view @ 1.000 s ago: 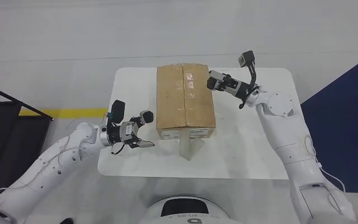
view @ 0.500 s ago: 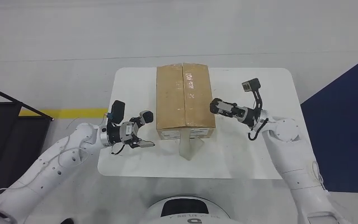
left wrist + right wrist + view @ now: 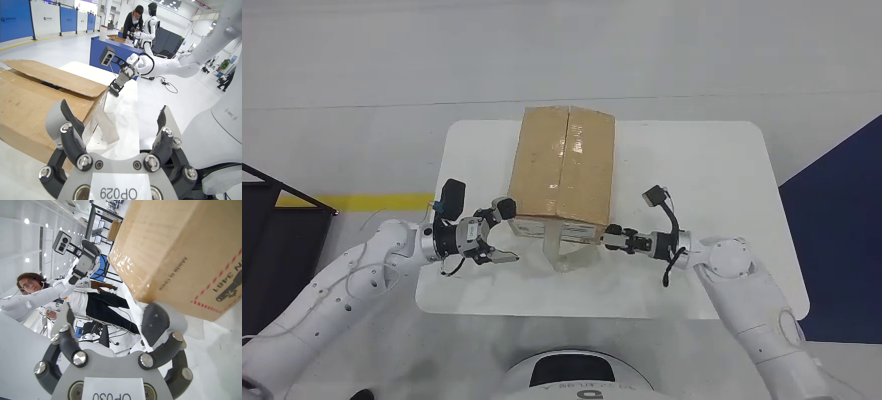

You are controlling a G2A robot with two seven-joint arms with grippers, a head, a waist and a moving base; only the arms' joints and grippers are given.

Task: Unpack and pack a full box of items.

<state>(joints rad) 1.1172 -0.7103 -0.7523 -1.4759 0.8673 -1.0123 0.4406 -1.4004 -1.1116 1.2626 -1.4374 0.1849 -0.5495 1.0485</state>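
A brown cardboard box (image 3: 562,165) sits skewed on the white table (image 3: 712,170), its top flaps closed but with a slit showing between them (image 3: 49,86). A strip of clear tape (image 3: 568,262) hangs from its near face onto the table. My left gripper (image 3: 492,238) is open just left of the box's near left corner, and the box (image 3: 34,106) lies beside one finger. My right gripper (image 3: 610,238) is open at the near right corner, one pad (image 3: 156,321) right at the lower edge of the box (image 3: 179,256). The left wrist view shows the right gripper (image 3: 114,89) at that corner.
Bare table (image 3: 692,280) lies to the right of the box and along the near edge. A yellow floor line (image 3: 352,200) runs off to the left, and a dark frame (image 3: 272,195) stands beside the table there.
My right arm swung from the box's far right side down to its near right corner. The box's near end shifted left, leaving it skewed. The left arm stayed put.
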